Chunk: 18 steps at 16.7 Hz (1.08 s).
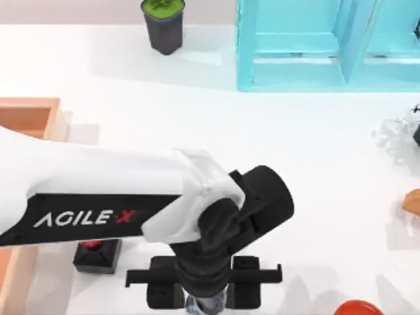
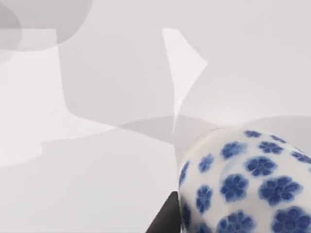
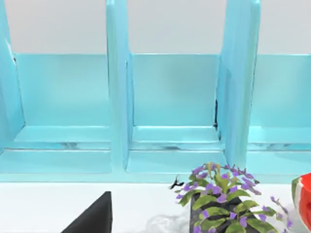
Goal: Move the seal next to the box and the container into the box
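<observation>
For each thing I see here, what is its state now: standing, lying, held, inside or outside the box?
seal: upright on the table, outside the box, just beside its rim.
container: outside the box, held in the left gripper.
box: at the table's left edge, partly covered by the left arm.
dark pot: upright at the table's back.
turquoise shelf: standing at the back right.

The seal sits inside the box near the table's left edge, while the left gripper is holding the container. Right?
Not quite. In the top view the seal stands on the table beside the box, not inside it. The left gripper is indeed holding the container.
</observation>
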Each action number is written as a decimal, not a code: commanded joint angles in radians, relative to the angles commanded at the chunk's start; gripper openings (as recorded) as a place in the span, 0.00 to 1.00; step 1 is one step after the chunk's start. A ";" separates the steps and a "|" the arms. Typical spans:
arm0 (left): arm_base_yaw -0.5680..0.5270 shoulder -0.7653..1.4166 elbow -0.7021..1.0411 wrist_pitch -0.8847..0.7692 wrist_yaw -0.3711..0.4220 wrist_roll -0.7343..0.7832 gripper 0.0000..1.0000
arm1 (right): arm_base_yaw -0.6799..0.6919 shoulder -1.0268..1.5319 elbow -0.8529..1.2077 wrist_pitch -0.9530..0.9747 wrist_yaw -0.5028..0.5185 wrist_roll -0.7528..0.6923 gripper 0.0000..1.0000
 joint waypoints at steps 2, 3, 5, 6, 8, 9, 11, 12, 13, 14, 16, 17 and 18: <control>0.000 0.000 0.000 0.000 0.000 0.000 0.25 | 0.000 0.000 0.000 0.000 0.000 0.000 1.00; 0.000 0.000 0.000 0.000 0.000 0.000 0.17 | 0.000 0.000 0.000 0.000 0.000 0.000 1.00; 0.000 0.000 0.000 0.000 0.000 0.000 0.02 | 0.000 0.000 0.000 0.000 0.000 0.000 1.00; 0.000 0.000 0.000 0.000 0.000 0.000 0.00 | 0.000 0.000 0.000 0.000 0.000 0.000 1.00; 0.000 0.000 0.000 0.000 0.000 0.000 0.00 | 0.000 0.000 0.000 0.000 0.000 0.000 1.00; 0.000 0.000 0.000 0.000 0.000 0.000 0.00 | 0.000 0.000 0.000 0.000 0.000 0.000 1.00; 0.000 0.000 0.000 0.000 0.000 0.000 0.00 | 0.000 0.000 0.000 0.000 0.000 0.000 1.00; 0.000 0.000 0.000 0.000 0.000 0.000 0.00 | 0.000 0.000 0.000 0.000 0.000 0.000 1.00; 0.000 0.000 0.000 0.000 0.000 0.000 0.00 | 0.000 0.000 0.000 0.000 0.000 0.000 1.00; 0.000 -0.001 0.001 0.000 0.000 0.001 0.00 | 0.000 0.000 0.000 0.000 0.000 0.000 1.00; 0.015 -0.017 0.000 -0.016 0.000 0.015 0.00 | 0.000 0.000 0.000 0.000 0.000 0.000 1.00; 0.033 -0.040 0.000 -0.040 0.000 0.034 0.00 | 0.000 0.000 0.000 0.000 0.000 0.000 1.00; 0.055 -0.070 -0.001 -0.070 0.000 0.055 0.00 | 0.000 0.000 0.000 0.000 0.000 0.000 1.00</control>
